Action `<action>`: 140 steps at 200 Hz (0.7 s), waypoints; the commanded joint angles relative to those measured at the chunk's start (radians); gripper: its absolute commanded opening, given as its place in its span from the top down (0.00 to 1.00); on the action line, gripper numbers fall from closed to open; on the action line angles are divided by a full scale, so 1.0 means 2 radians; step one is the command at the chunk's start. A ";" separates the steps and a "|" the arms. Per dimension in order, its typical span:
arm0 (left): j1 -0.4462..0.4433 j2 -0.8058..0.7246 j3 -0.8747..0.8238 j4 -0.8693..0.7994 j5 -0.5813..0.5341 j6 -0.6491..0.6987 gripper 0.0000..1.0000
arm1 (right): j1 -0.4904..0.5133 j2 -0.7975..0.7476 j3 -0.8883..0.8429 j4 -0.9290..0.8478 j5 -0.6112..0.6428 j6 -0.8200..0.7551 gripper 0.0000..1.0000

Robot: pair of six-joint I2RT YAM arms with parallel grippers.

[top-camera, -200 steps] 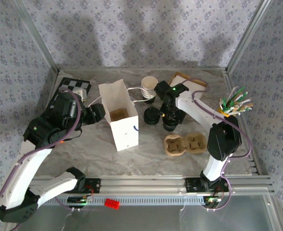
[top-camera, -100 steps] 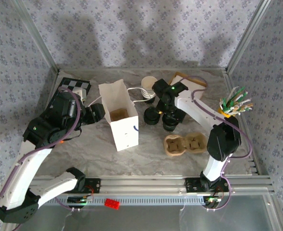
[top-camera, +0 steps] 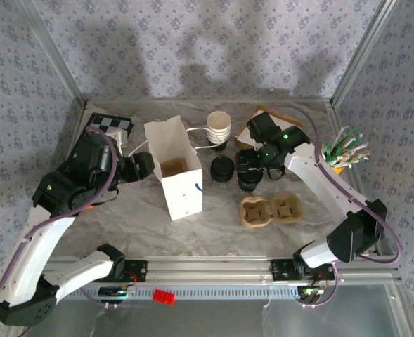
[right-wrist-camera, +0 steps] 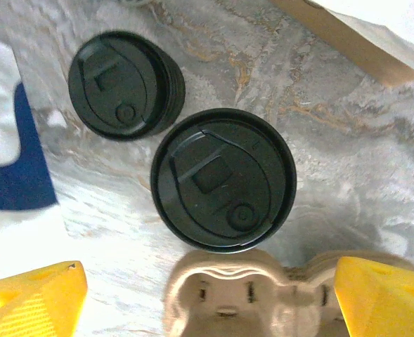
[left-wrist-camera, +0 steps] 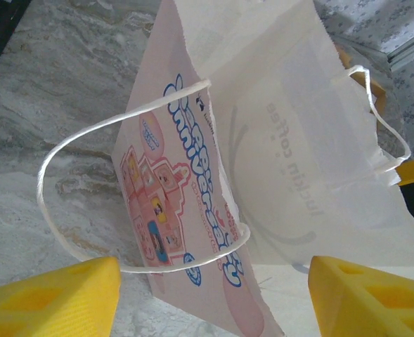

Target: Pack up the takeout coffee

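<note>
"Since the right pincer (right-wrist-camera: 207,298) hangs wide open with nothing in it, which way does the lidded cup (right-wrist-camera: 223,179) lie from it?"

"Straight ahead of it, going by the wrist view. The cup stands upright on the bench (top-camera: 221,235), centred between the two fingers, its round lid facing the camera. A second lidded cup (right-wrist-camera: 126,84) sits just beside it, toward the paper bag (top-camera: 175,168)."

"And the cup carrier (top-camera: 270,210)?"

"Just on the near side of that cup, both wells empty, its long axis running across the bench. I'd judge the right arm plainly the nearer one."

"The left pincer (left-wrist-camera: 207,295)?"

"Open too, gripping nothing. The bag's handle side lies in front of it, so it looks placed to steady the bag."
</note>
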 commanded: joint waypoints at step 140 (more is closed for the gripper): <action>0.007 -0.006 0.015 0.001 0.022 0.032 0.26 | -0.010 0.123 0.010 -0.002 -0.018 -0.222 0.11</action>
